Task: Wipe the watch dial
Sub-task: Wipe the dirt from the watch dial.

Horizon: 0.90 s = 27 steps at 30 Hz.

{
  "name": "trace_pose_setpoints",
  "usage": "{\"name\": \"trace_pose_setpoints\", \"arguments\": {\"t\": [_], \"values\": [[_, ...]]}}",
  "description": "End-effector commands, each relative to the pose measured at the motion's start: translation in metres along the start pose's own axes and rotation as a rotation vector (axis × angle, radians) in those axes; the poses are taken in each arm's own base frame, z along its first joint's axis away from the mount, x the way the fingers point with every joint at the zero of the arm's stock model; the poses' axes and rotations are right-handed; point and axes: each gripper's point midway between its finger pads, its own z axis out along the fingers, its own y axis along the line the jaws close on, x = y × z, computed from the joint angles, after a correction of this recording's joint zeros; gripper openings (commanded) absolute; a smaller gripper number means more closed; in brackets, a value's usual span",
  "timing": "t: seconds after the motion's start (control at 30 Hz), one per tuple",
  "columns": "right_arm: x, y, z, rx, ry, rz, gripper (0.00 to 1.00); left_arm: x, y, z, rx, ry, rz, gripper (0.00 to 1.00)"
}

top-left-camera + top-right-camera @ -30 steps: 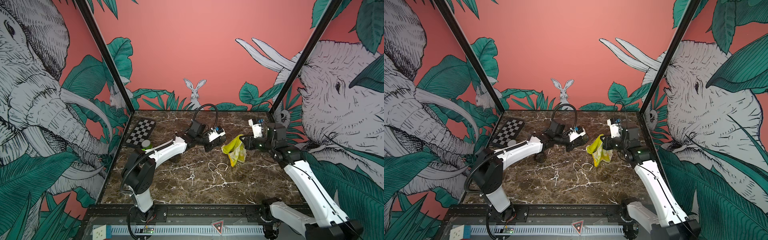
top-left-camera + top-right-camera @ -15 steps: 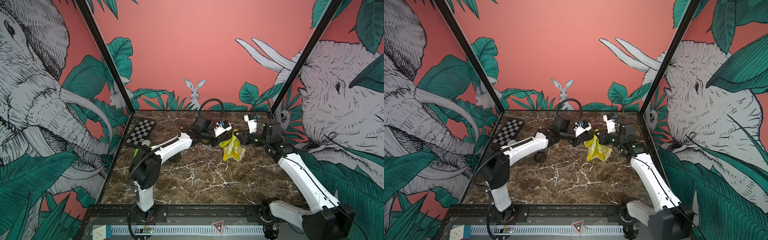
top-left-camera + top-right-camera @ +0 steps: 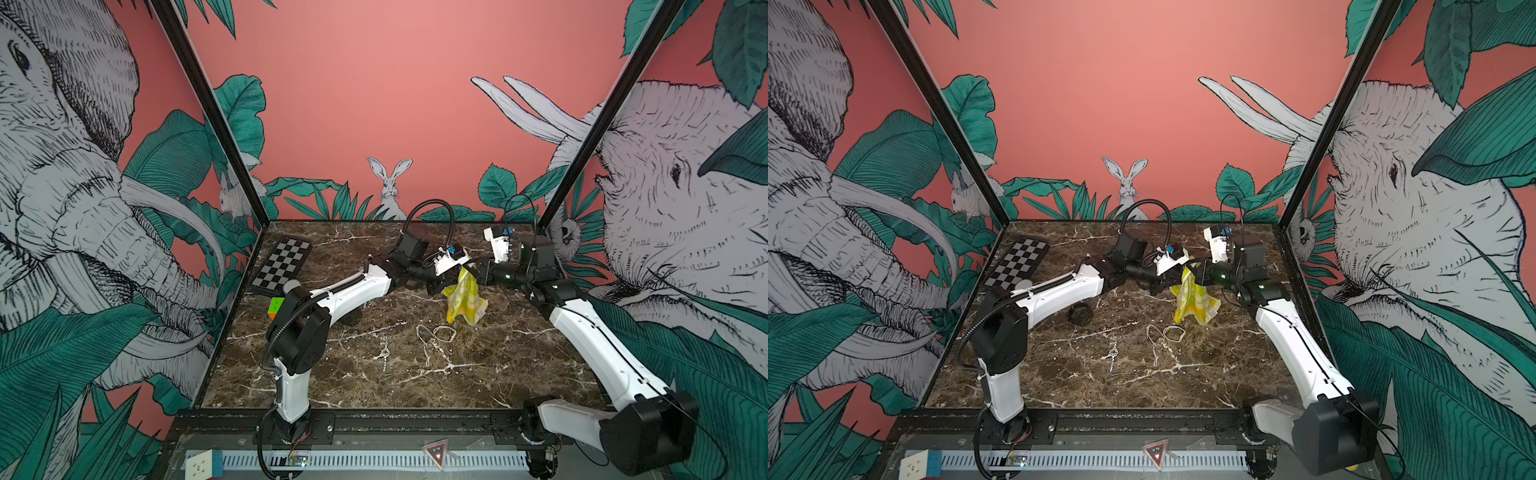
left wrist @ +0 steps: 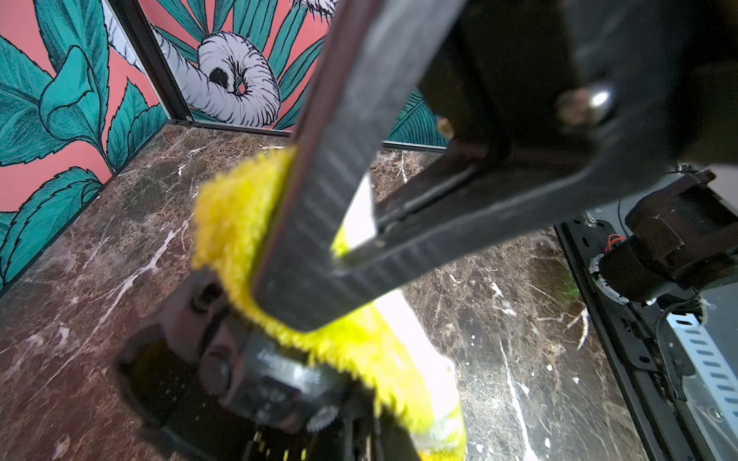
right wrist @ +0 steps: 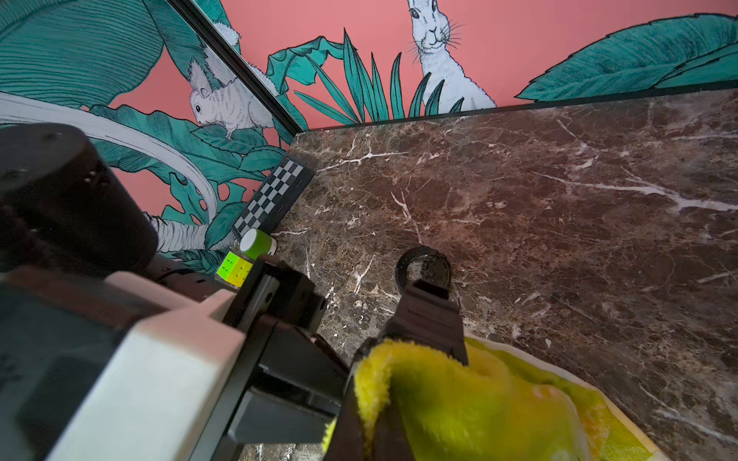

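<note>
Cloth (image 3: pixel 463 301) hangs long-axis down from the clamped right pincer (image 3: pixel 473 272); left pincer (image 4: pixel 303 295) closed, its hold unclear.

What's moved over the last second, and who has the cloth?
Both arms swung toward the back wall and closed on each other. The right gripper, fingers shut on the yellow cloth, carried it along; the shut left gripper now sits at its top edge. The apparent watch, rubber bands and chessboard stayed put.
</note>
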Motion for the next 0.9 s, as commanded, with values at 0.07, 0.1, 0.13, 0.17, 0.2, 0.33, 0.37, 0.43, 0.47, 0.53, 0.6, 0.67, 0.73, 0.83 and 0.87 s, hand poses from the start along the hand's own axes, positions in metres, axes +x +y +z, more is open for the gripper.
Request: {"name": "trace_pose_setpoints", "arguments": {"t": [0.07, 0.1, 0.13, 0.17, 0.2, 0.33, 0.37, 0.43, 0.47, 0.53, 0.6, 0.67, 0.73, 0.83, 0.87], "values": [[-0.014, -0.003, -0.002, 0.042, -0.034, -0.053, 0.00, -0.048, -0.011, -0.016, 0.017, -0.104, 0.106, 0.00], [-0.012, -0.006, -0.002, 0.058, -0.030, -0.055, 0.00, -0.050, -0.011, -0.017, 0.016, -0.110, 0.112, 0.00], [-0.010, -0.008, -0.001, 0.072, -0.023, -0.057, 0.00, -0.053, -0.010, -0.018, 0.012, -0.117, 0.119, 0.00], [-0.008, -0.012, -0.002, 0.093, -0.018, -0.057, 0.00, -0.056, -0.010, -0.019, 0.010, -0.124, 0.125, 0.00], [-0.005, -0.017, -0.002, 0.119, -0.008, -0.058, 0.00, -0.058, -0.010, -0.020, 0.003, -0.130, 0.133, 0.00], [0.003, -0.032, -0.004, 0.210, 0.023, -0.062, 0.00, -0.065, -0.010, -0.025, -0.011, -0.150, 0.157, 0.00], [0.005, -0.038, -0.006, 0.241, 0.027, -0.062, 0.00, -0.066, -0.011, -0.026, -0.011, -0.152, 0.163, 0.00], [0.007, -0.048, -0.009, 0.302, 0.041, -0.066, 0.00, -0.068, -0.011, -0.028, -0.016, -0.154, 0.172, 0.00], [0.007, -0.053, -0.012, 0.334, 0.045, -0.068, 0.00, -0.068, -0.011, -0.029, -0.020, -0.154, 0.177, 0.00], [0.007, -0.058, -0.017, 0.375, 0.047, -0.070, 0.00, -0.065, -0.009, -0.028, -0.028, -0.146, 0.183, 0.00], [0.004, -0.059, -0.023, 0.402, 0.037, -0.080, 0.00, -0.062, -0.007, -0.026, -0.038, -0.130, 0.183, 0.00], [0.001, -0.059, -0.028, 0.416, 0.026, -0.088, 0.00, -0.056, -0.005, -0.024, -0.041, -0.110, 0.179, 0.00], [-0.002, -0.057, -0.033, 0.425, 0.016, -0.097, 0.00, -0.051, -0.002, -0.022, -0.053, -0.093, 0.180, 0.00], [-0.008, -0.053, -0.042, 0.440, 0.000, -0.113, 0.00, -0.045, 0.001, -0.019, -0.064, -0.068, 0.175, 0.00], [-0.010, -0.051, -0.045, 0.442, -0.008, -0.117, 0.00, -0.043, 0.002, -0.019, -0.068, -0.062, 0.174, 0.00]]}}
